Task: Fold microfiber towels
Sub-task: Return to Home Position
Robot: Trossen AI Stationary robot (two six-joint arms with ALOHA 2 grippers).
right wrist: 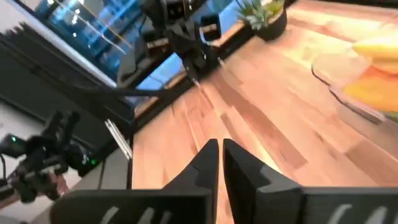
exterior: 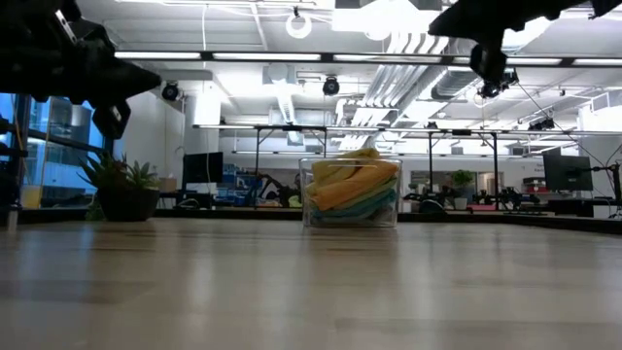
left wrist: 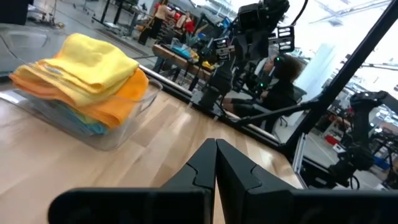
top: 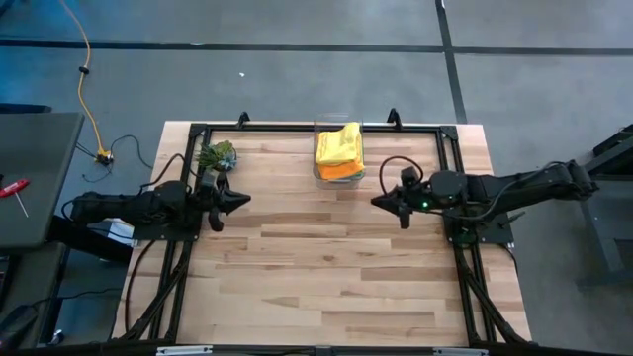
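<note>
Overhead looks down; low looks level across table (exterior: 311, 282) (sharing the bin (exterior: 309, 173)); wrists seemingly face inward.

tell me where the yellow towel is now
In the high view the yellow towel tops the stack in the clear bin at the far edge of the table, mid-width, on the orange towel, right of the small plant.

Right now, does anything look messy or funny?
Only slightly: the folded towels bulge above the rim of the clear box, yellow towel on top, orange towel beneath. The left gripper and right gripper hover shut, apart, above the table.
</note>
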